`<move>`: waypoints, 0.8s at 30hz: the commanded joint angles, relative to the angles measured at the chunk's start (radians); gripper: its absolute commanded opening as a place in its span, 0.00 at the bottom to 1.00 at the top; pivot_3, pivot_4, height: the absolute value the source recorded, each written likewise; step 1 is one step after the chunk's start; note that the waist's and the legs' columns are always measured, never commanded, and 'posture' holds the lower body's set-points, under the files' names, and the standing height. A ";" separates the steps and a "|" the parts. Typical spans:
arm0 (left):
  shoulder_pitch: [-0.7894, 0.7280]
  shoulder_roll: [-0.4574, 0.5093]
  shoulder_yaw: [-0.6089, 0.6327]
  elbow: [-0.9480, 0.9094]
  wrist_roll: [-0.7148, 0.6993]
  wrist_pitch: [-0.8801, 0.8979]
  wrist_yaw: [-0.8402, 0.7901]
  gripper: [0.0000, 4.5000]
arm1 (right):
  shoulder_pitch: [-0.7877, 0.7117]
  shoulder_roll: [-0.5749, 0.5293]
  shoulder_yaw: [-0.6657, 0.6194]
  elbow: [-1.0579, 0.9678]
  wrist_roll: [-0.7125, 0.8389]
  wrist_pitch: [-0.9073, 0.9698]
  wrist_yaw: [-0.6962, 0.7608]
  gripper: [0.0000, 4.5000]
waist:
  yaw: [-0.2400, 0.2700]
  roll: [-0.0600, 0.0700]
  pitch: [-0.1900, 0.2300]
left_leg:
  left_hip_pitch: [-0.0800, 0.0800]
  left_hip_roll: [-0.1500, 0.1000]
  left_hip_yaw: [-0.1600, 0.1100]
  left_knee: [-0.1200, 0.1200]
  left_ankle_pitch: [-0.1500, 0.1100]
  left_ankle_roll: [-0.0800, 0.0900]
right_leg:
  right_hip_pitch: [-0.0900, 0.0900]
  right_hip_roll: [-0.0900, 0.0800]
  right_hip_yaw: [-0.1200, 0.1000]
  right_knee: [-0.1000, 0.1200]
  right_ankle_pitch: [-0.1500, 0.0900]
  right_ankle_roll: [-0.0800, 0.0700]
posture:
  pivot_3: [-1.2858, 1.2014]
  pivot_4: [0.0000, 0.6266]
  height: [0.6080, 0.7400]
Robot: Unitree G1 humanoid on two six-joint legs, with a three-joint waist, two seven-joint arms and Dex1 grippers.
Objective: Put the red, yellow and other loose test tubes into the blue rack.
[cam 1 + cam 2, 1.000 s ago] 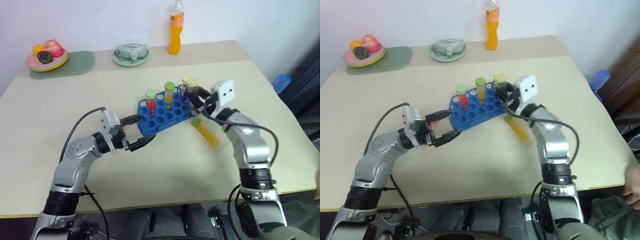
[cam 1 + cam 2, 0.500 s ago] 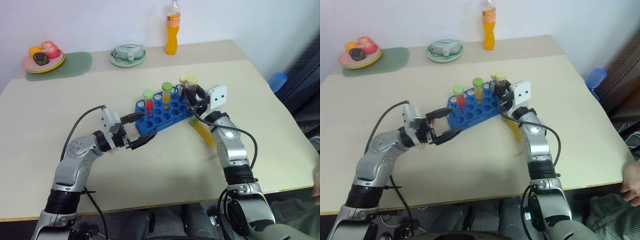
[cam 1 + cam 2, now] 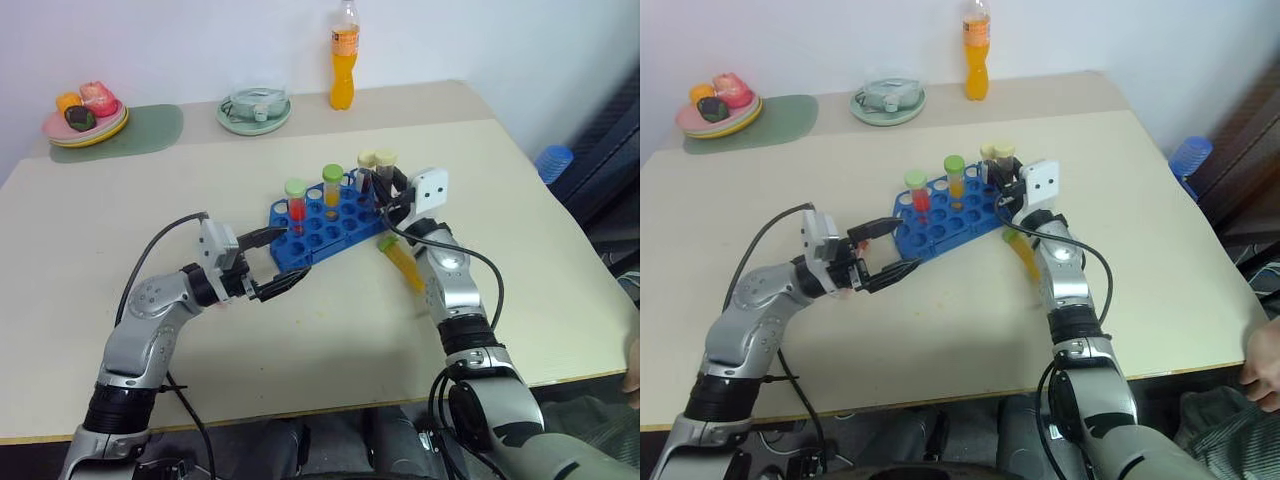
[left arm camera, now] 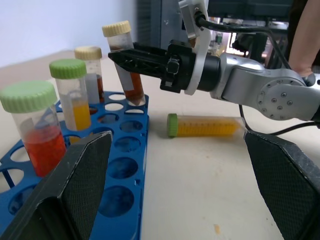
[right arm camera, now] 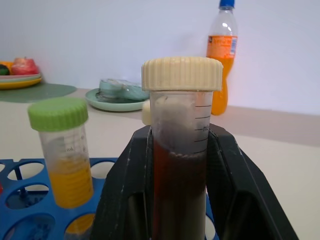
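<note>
The blue rack (image 3: 322, 228) stands mid-table. In it are a red tube with a green cap (image 3: 296, 206), a yellow tube with a green cap (image 3: 333, 190) and a cream-capped tube (image 3: 366, 168). My right gripper (image 3: 390, 195) is shut on a brown tube with a cream cap (image 4: 127, 65). That tube is tilted, with its lower end at a hole in the rack's near right corner. A loose yellow tube (image 3: 401, 261) lies on the table just right of the rack. My left gripper (image 3: 290, 256) is open and empty at the rack's near left corner.
An orange drink bottle (image 3: 345, 60) and a pale green dish (image 3: 253, 110) stand at the table's far edge. A plate of fruit (image 3: 84, 112) rests on a green mat (image 3: 150, 126) at the far left. A person's hand (image 3: 1266, 366) is at the right edge.
My right gripper has carried the brown tube down to the rack's near right corner. The left arm has kept still. The camera has shifted a little.
</note>
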 commanded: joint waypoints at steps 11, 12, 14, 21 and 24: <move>0.034 0.005 0.038 -0.046 -0.037 0.004 0.028 0.96 | 0.020 0.057 -0.030 0.054 0.070 -0.113 0.043 0.40 | -0.002 0.000 0.000 | 0.000 0.000 0.000 -0.001 0.000 0.000 | 0.000 0.000 0.000 0.000 0.000 0.000 | 0.52 0.24 1.00; 0.035 0.006 0.038 -0.044 -0.038 0.003 0.028 0.96 | 0.023 0.054 -0.026 0.056 0.064 -0.118 0.043 0.47 | -0.002 0.000 0.000 | 0.000 0.000 0.000 -0.001 0.000 0.000 | 0.000 0.000 0.000 0.000 0.000 0.000 | 0.52 0.24 1.00; 0.035 0.007 0.038 -0.041 -0.040 0.001 0.027 0.96 | 0.027 0.045 -0.018 0.060 0.028 -0.124 0.013 0.68 | -0.002 0.000 0.000 | 0.000 0.000 0.000 -0.001 0.000 0.000 | 0.000 0.000 0.000 0.000 0.000 0.000 | 0.52 0.24 1.00; 0.027 -0.003 0.027 -0.027 -0.033 -0.016 0.026 0.96 | 0.063 -0.001 0.003 -0.029 -0.007 -0.086 0.010 0.90 | 0.004 0.000 0.000 | 0.000 0.000 0.000 0.000 0.000 0.000 | 0.000 0.000 0.000 0.000 0.000 0.000 | 0.52 0.24 1.00; 0.025 -0.011 0.020 -0.021 -0.030 -0.022 0.026 0.96 | 0.105 -0.044 0.014 -0.142 0.021 -0.029 0.069 0.90 | 0.003 0.000 0.000 | 0.000 0.000 0.000 0.000 0.000 0.000 | 0.000 0.000 0.000 0.000 0.000 0.000 | 0.52 0.24 1.00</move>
